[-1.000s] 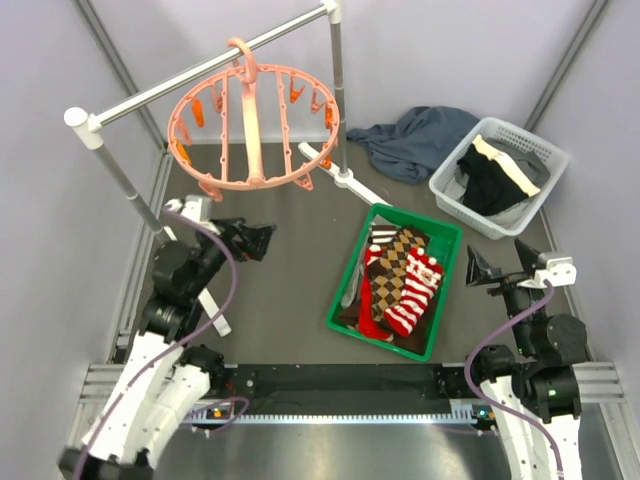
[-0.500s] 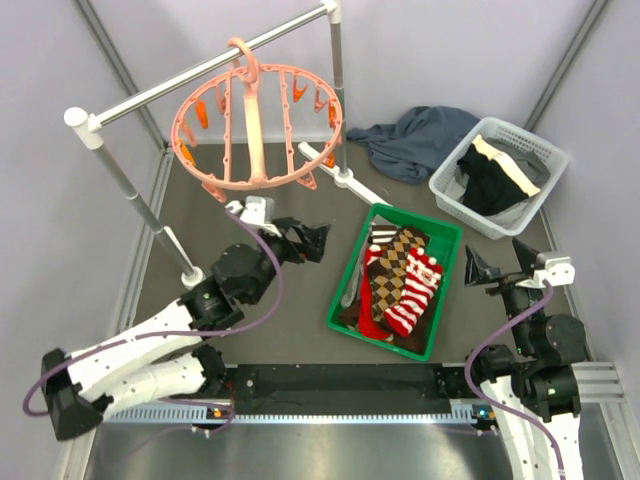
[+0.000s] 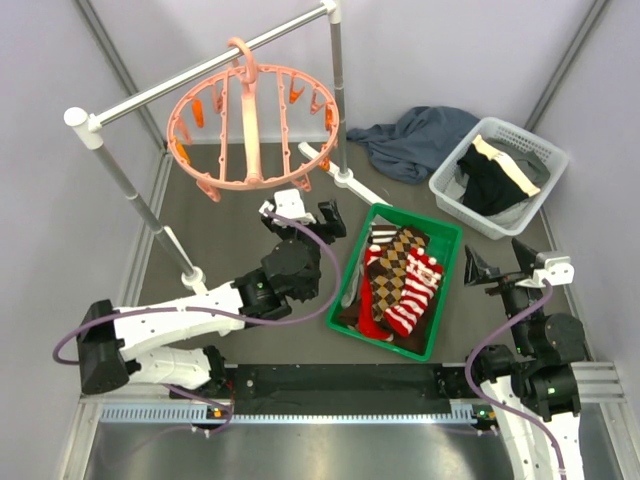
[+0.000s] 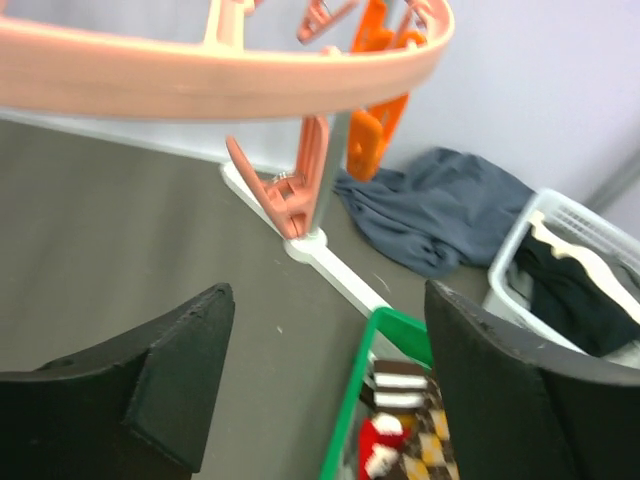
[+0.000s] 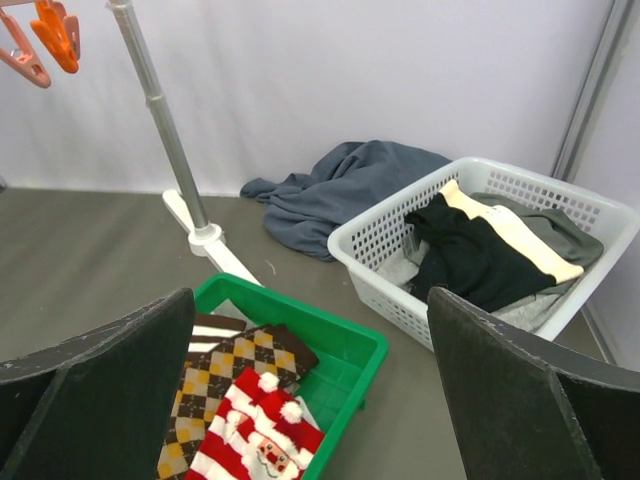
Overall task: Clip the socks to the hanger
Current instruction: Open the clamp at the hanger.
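Observation:
The socks [image 3: 400, 275] lie piled in a green tray [image 3: 440, 290]: a red-and-white striped one [image 5: 255, 440], a brown argyle one [image 5: 215, 385] and others beneath. The tray's far left corner and socks also show in the left wrist view [image 4: 400, 440]. The salmon-pink hanger [image 3: 255, 125] hangs by its hook from the rail; its ring [image 4: 230, 75] and orange clips [image 4: 375, 140] are above my left gripper [image 4: 328, 300]. My left gripper [image 3: 305, 222] is open and empty, between hanger and tray. My right gripper [image 3: 490, 262] is open and empty, right of the tray, facing it [image 5: 310, 300].
A grey metal rail [image 3: 210, 65] stands on posts with white feet [image 3: 345, 178]. A dark blue-grey cloth [image 3: 415, 135] lies at the back. A white basket [image 3: 500, 175] with black and cream garments stands at the back right. Grey walls close in the sides.
My left arm has swung from the left side rightward and stretched out; its gripper now sits by the tray's far left corner. The hanger sways slightly. The right arm has not moved.

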### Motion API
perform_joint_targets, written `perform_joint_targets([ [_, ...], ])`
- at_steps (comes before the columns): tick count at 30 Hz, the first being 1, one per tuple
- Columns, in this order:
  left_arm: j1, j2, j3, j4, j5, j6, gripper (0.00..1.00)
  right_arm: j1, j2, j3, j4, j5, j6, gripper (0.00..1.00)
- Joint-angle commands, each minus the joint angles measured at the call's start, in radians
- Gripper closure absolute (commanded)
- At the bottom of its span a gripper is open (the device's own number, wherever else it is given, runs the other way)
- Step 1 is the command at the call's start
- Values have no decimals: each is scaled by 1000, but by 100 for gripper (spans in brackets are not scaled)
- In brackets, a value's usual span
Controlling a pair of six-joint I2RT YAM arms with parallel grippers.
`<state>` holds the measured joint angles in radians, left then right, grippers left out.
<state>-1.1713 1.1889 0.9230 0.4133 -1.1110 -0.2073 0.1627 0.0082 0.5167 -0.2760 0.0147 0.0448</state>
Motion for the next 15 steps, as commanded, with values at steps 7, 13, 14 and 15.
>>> perform_joint_targets([
  [7,35,60,123,141,-150,149,26,24,-106,5,32,7,7,1],
  [13,70,44,181,-7,-75,34,31,29,-106,8,31,7,6,1],
  [14,73,44,189,-40,-69,17,31,29,-106,8,28,5,7,1],
  [15,78,43,200,-51,-61,13,33,29,-106,11,26,5,7,1],
])
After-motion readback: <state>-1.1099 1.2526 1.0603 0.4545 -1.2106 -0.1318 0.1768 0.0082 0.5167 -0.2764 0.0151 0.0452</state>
